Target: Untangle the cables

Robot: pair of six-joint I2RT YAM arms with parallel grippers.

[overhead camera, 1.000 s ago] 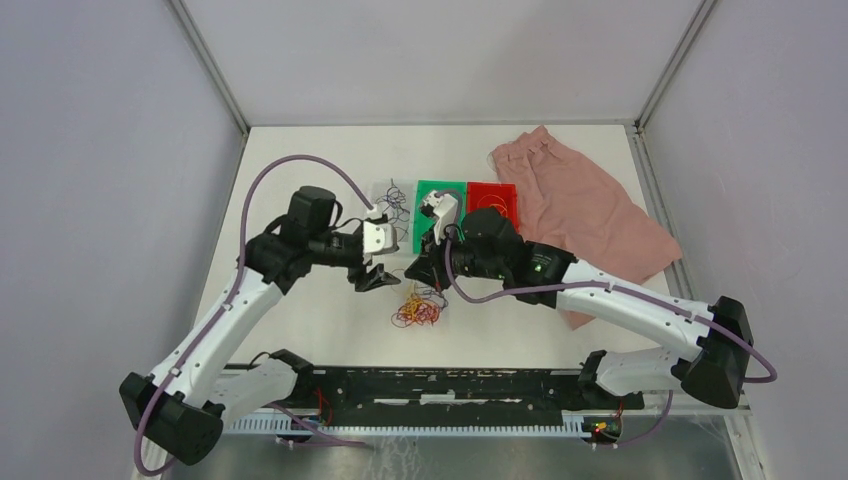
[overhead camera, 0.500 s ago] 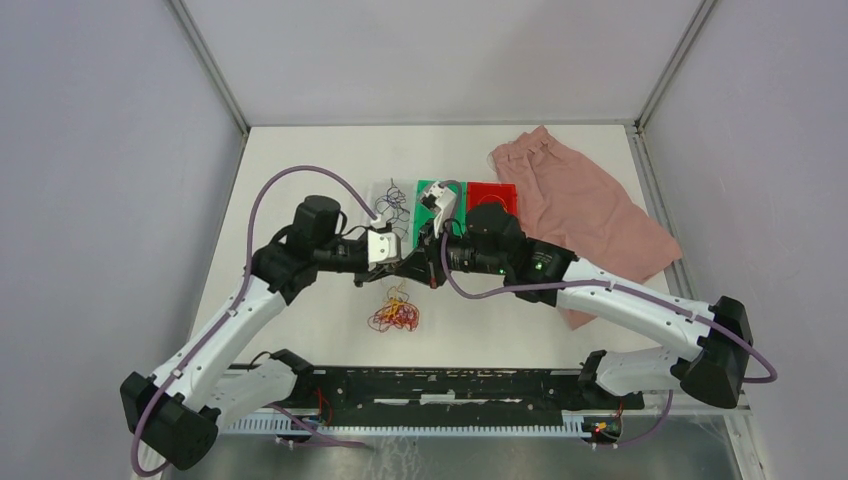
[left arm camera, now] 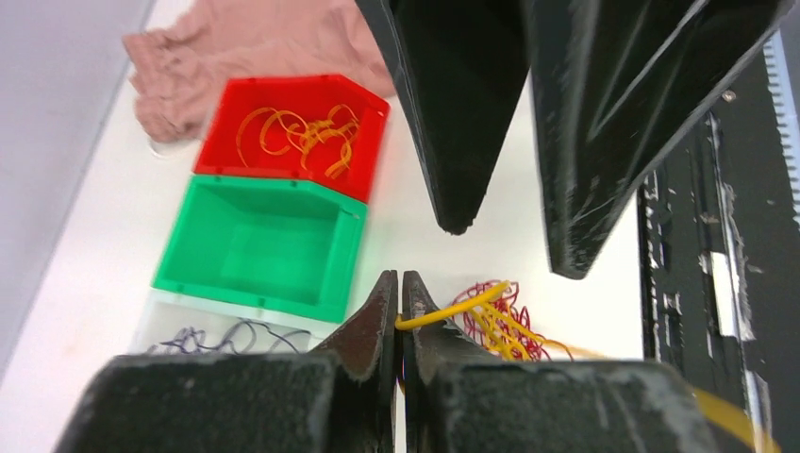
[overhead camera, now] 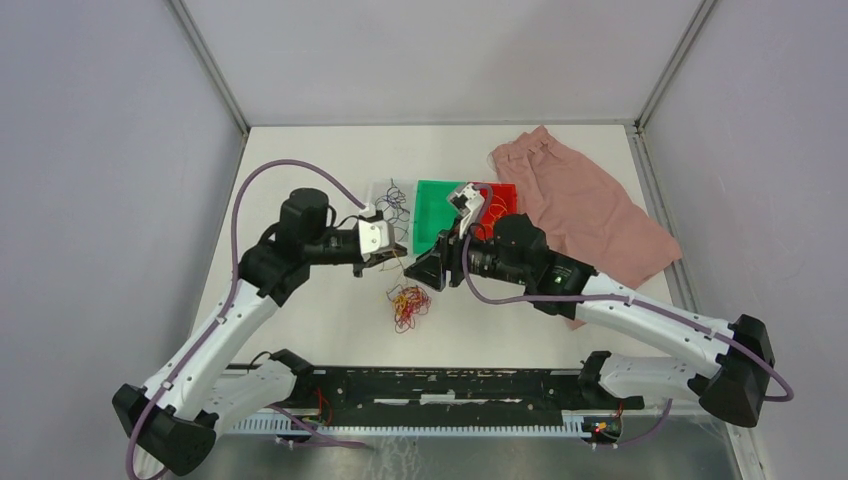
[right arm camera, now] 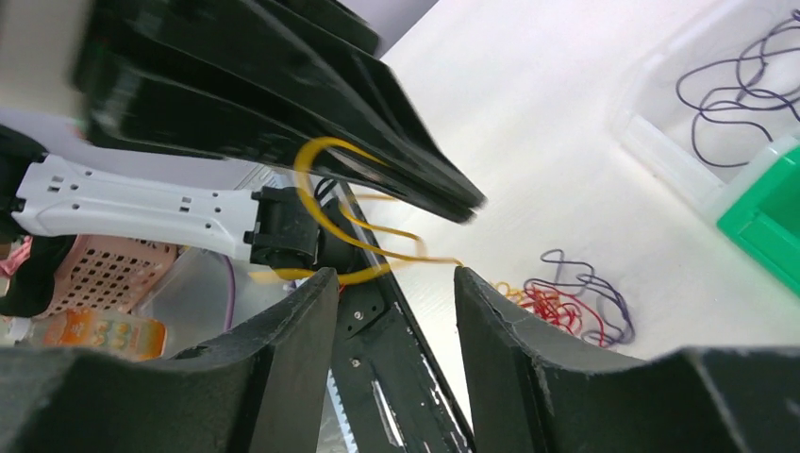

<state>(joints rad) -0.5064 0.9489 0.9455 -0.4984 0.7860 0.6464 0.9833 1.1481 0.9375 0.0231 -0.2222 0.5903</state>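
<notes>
The cables point(overhead camera: 408, 306) lie in a red, yellow and purple knot on the white table point(overhead camera: 300, 160), grey walls point(overhead camera: 100, 150) around it, just in front of both pincers. One yellow strand point(left arm camera: 453, 308) runs from the knot up to the left gripper point(left arm camera: 398, 288), which is pinched on it. The right gripper point(right arm camera: 391, 283) faces it with fingers spread. Behind stand a green bin point(overhead camera: 435, 200) and a red bin point(overhead camera: 503, 192)

Robotics lab cell, plain grey walls point(overhead camera: 100, 180), white table point(overhead camera: 300, 160), bolted robot arms point(overhead camera: 225, 320)
</notes>
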